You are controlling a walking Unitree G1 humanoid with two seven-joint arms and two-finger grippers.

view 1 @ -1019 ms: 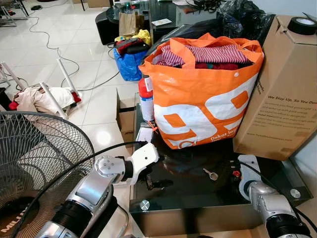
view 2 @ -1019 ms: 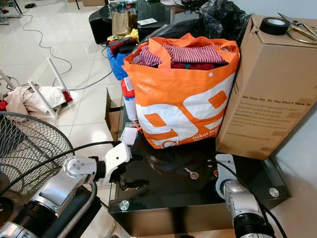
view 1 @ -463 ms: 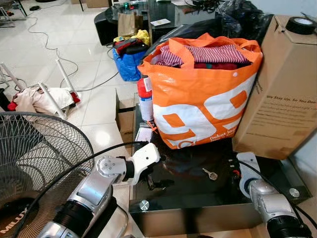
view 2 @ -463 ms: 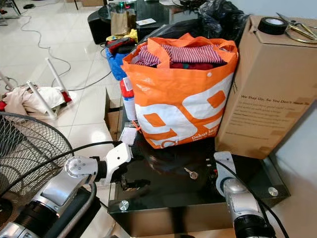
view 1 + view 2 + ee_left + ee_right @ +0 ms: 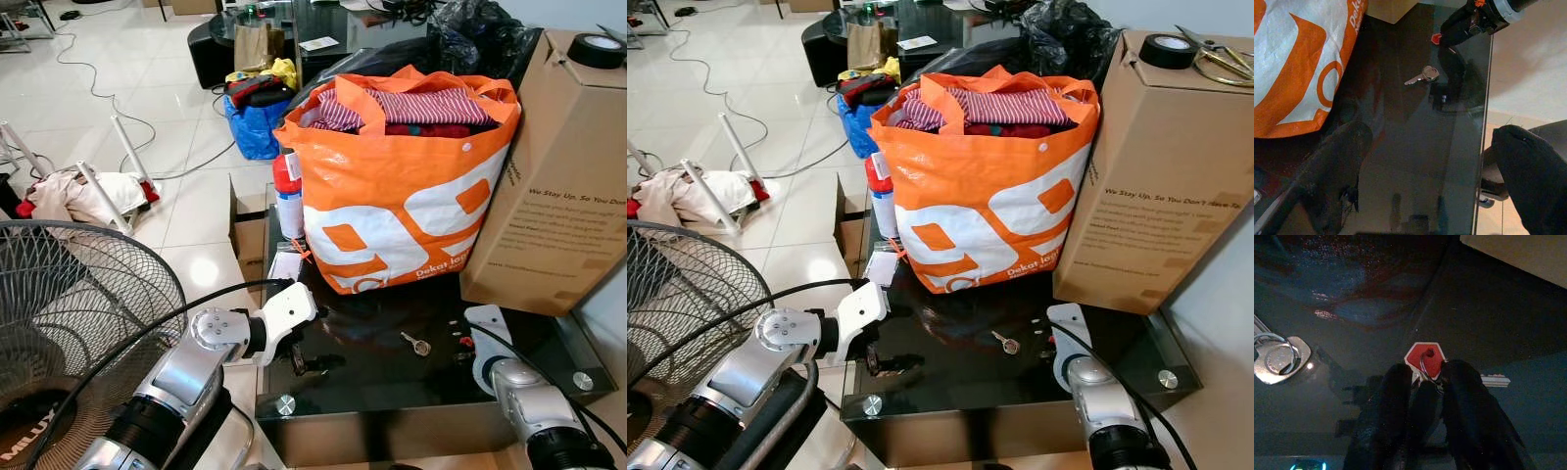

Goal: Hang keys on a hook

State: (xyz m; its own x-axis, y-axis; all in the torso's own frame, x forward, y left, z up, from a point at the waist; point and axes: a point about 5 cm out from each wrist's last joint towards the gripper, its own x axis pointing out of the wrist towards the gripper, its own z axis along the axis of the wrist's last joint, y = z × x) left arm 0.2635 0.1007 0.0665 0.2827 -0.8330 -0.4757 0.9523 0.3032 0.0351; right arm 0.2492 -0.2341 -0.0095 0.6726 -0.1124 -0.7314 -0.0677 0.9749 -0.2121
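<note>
Keys: two pieces are lying on the black glass table (image 5: 392, 392), both in front of the orange bag (image 5: 397, 186). Silver key (image 5: 416, 344) on a ring is resting flat on the glass, just in front of the bag's lower right corner. Red-tagged key (image 5: 1423, 359), a red hexagonal tag with a silver blade poking out sideways, is lying a little further from the bag, toward the cardboard box (image 5: 558, 166) standing beside the bag.

Right gripper (image 5: 1422, 377) is hanging low over the red tag, tips just above the glass. Its two black fingers (image 5: 1393, 396) are sitting nearly together, one on each side of the tag's ring, a narrow gap between them. Whether they are actually gripping the ring, cannot tell; tag is lying on the table.

Left gripper (image 5: 302, 360) is hovering well above the table edge in front of the bag's left corner, well apart from the silver key. Its fingers (image 5: 1332, 171) are spread wide with nothing between them.

Bag is standing upright on the table, stuffed with striped and red clothes. Fan (image 5: 69, 323) grille is showing off the table, on the bag's left side, past the left arm.
</note>
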